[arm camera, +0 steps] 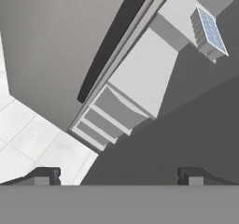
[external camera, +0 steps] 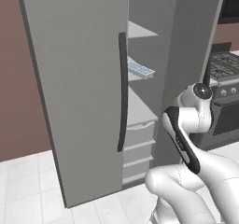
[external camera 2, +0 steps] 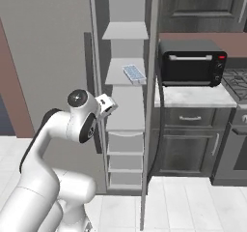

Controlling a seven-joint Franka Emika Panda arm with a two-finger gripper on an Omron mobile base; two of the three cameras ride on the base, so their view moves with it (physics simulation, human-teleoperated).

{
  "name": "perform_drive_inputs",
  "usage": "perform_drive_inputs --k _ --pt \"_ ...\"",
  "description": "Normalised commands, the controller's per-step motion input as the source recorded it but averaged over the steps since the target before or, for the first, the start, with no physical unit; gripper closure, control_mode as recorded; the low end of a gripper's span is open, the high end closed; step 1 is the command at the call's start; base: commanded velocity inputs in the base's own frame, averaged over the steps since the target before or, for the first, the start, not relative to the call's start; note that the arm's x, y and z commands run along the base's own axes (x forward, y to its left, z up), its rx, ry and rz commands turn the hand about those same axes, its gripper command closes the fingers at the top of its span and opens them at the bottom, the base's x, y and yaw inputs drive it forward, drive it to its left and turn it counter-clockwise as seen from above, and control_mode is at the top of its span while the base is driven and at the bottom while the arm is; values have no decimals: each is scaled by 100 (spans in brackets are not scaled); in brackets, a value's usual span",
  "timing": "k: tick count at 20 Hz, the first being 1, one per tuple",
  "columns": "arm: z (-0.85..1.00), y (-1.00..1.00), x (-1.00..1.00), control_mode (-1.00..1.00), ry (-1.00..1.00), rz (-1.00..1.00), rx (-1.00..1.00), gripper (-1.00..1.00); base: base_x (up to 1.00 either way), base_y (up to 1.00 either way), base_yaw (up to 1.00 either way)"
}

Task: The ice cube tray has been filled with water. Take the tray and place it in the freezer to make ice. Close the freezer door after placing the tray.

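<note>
The freezer (external camera 2: 124, 105) stands open, showing white shelves and drawers. On a middle shelf lies the ice cube tray (external camera: 140, 69) (external camera 2: 133, 74) (arm camera: 208, 34), white, with pale-blue water in its cells. The freezer door (external camera: 191, 45) (external camera 2: 150, 105) (arm camera: 186, 125) is swung out at the right of the opening and is seen edge-on in the right base view. My gripper (arm camera: 121, 175) (external camera 2: 108, 104) is open with nothing between its fingers. It hangs in front of the opening, below the tray's shelf and well short of it.
A plain grey door (external camera: 79, 78) with a dark bar handle (external camera: 122, 92) flanks the opening on the left. Right of the freezer door, a black toaster oven (external camera 2: 190, 62) sits on a counter over dark cabinets. A stove (external camera: 226, 64) lies further right. White floor tiles (arm camera: 32, 134) spread below.
</note>
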Motion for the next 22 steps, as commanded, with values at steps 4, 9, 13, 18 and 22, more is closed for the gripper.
perform_drive_inputs --k 4,9,13,18,22 --pt "0 0 0 100 0 0 0 -100 -24 -48 14" --pt "0 0 0 100 0 0 0 -100 -5 -47 12" --pt "0 0 0 100 0 0 0 -100 0 -32 12" --pt "0 0 0 100 0 0 0 -100 0 -3 11" --pt "0 0 0 -100 -1 1 0 -100 0 0 5"
